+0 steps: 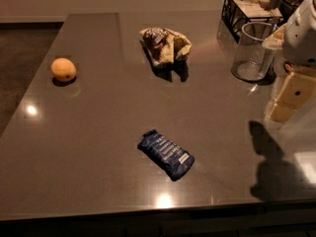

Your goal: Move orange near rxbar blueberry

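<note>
"Looking at the gray table, where is the orange?" asks Ben.

"It sits far over on the left side, close to the left edge, all by itself. Nothing touches it," says Ana.

"And the blue bar?"

"The blue bar lies flat near the front edge, about in the middle. It is turned slantwise. Its little white label is at the end that points to the front right. It is well apart from the orange."

"What is behind the bar?"

"A crinkly tan and brown snack bag, near the back of the table. It is well apart from the bar and from the orange."

"What is on the right?"

"A clear glass cup stands upright. Behind it is a black wire basket with something tan inside."

"Where is the gripper?"

"It is at the right edge, just in front of the glass cup, under a white arm. It is well apart from the orange and from the blue bar. It is spread wide open. A dark shadow lies on the table in front of it."
</note>
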`<state>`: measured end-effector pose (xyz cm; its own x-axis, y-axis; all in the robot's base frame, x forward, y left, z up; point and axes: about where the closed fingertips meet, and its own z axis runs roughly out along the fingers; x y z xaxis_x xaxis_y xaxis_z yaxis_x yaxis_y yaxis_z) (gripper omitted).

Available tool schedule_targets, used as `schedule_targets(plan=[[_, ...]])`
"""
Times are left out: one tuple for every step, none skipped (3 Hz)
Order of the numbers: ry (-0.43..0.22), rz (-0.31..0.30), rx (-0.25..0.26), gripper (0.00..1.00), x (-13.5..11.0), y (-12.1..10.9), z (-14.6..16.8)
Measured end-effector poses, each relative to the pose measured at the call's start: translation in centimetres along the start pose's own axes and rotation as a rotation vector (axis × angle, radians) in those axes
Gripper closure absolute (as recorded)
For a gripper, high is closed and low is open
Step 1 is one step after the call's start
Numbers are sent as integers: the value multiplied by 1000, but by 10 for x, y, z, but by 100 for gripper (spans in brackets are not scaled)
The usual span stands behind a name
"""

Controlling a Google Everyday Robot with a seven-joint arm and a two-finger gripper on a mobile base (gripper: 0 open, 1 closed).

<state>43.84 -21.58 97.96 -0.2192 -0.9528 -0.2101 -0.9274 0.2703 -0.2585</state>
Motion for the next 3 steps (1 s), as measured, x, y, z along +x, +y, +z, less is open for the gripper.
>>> schedule_targets(plan=[[0,0,0,0,0,0,0],[-26,-13,-9,0,-19,-4,5],[-64,-24,-37,0,-54,-15,20]])
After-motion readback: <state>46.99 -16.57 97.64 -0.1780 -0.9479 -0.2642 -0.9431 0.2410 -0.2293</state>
